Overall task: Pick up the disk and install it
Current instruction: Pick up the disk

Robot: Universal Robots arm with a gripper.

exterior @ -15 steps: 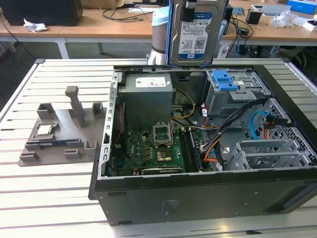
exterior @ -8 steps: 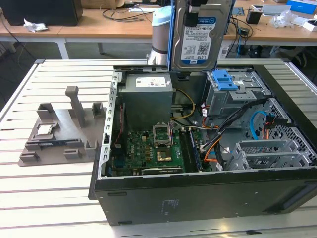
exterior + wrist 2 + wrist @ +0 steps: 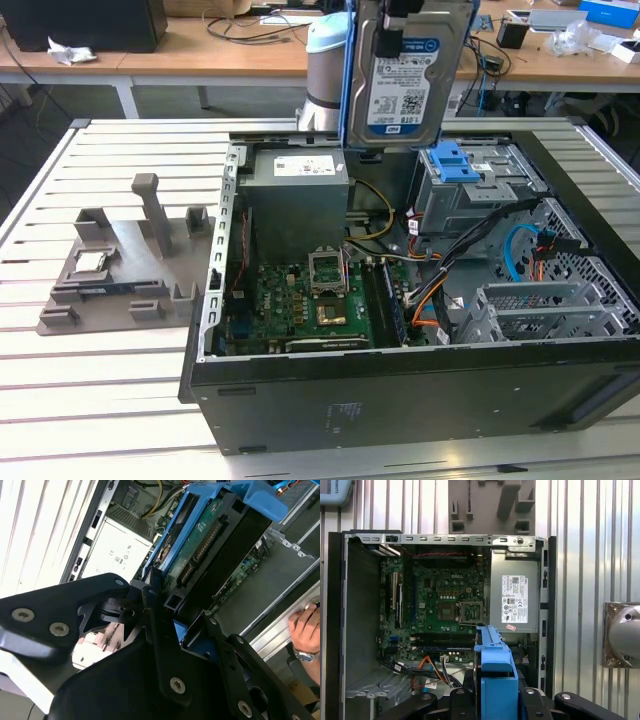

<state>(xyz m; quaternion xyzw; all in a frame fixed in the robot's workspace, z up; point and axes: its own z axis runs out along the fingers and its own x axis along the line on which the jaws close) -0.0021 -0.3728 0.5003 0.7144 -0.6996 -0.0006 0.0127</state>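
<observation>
The flat rectangular silver-metal disk, with a white-and-blue label and a blue plastic frame along its edges, hangs in the air above the back half of the open black desktop computer case. It stands on end, its long axis vertical and its label facing the exterior camera. The black end effector is clenched on the disk's blue frame from above, so the disk extends straight down from it toward the case. Under the disk is the gap between the silver box-shaped power supply and the grey metal drive cage with a light-blue plastic bracket. The cage is below and slightly toward the exterior view's right. The case rests on the white slatted metal counter.
</observation>
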